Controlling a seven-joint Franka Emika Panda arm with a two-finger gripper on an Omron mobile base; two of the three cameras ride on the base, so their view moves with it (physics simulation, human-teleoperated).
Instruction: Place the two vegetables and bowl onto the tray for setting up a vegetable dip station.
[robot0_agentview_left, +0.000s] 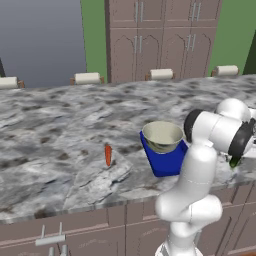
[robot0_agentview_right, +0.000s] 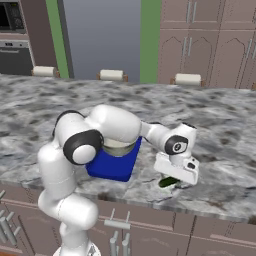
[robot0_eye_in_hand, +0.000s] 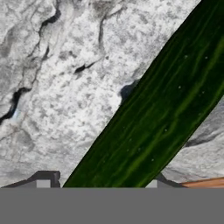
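The dark green vegetable (robot0_eye_in_hand: 162, 113) lies on the marble counter near its front edge, to the right of the blue tray (robot0_agentview_right: 112, 167). My gripper (robot0_agentview_right: 172, 180) is down over the green vegetable (robot0_agentview_right: 169, 182), one finger on either side and close against it. The hand view does not show whether the fingers are pressing on it. The cream bowl (robot0_agentview_left: 162, 136) sits on the tray (robot0_agentview_left: 165, 165); in the right base view my arm partly hides the bowl (robot0_agentview_right: 120, 148). The orange carrot (robot0_agentview_left: 108, 155) lies on the counter, left of the tray.
The counter's front edge (robot0_agentview_right: 200, 206) runs just below the gripper, with cabinet drawers under it. Four stools (robot0_agentview_left: 161, 74) stand along the counter's far side. Tall wooden cabinets (robot0_agentview_left: 160, 35) line the back wall.
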